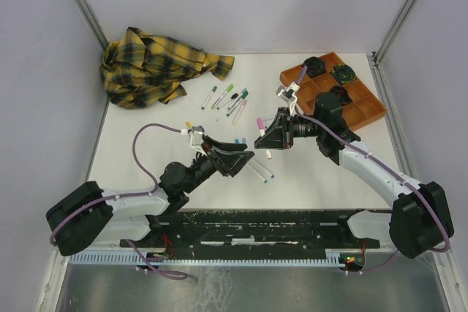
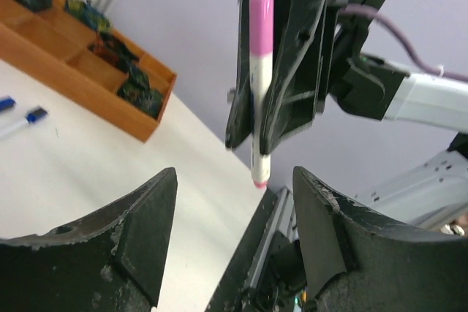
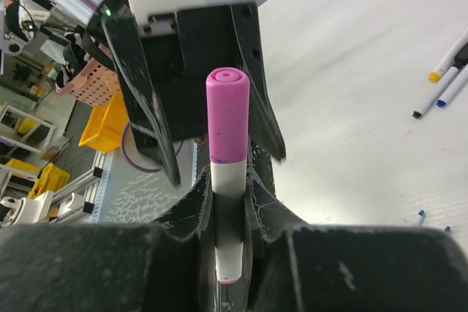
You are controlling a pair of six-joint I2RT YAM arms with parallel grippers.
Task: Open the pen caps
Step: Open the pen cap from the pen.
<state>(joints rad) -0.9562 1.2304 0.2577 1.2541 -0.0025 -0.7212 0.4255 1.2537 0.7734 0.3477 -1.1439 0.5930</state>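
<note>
While right gripper [image 3: 228, 196] clamps one pen [image 2: 259, 111] (pink cap [image 3: 228, 115] on), left gripper [image 2: 234, 174] gapes empty; two blue-tipped pens [image 1: 261, 172] lie on table [image 1: 146, 147] near it.

White arms [image 1: 374, 171], black joints [image 1: 419, 218], purple cables [image 1: 164, 127]

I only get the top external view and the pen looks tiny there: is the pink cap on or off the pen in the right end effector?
Observer: On. The right wrist view shows the pink cap seated on the pen.
Operator: Where is it gripped?
Observer: The right end effector clamps the white barrel below the cap, which stands clear of its fingers.
Operator: And the left one?
Observer: In the left wrist view the left end effector is open, with nothing between its fingers.
</note>
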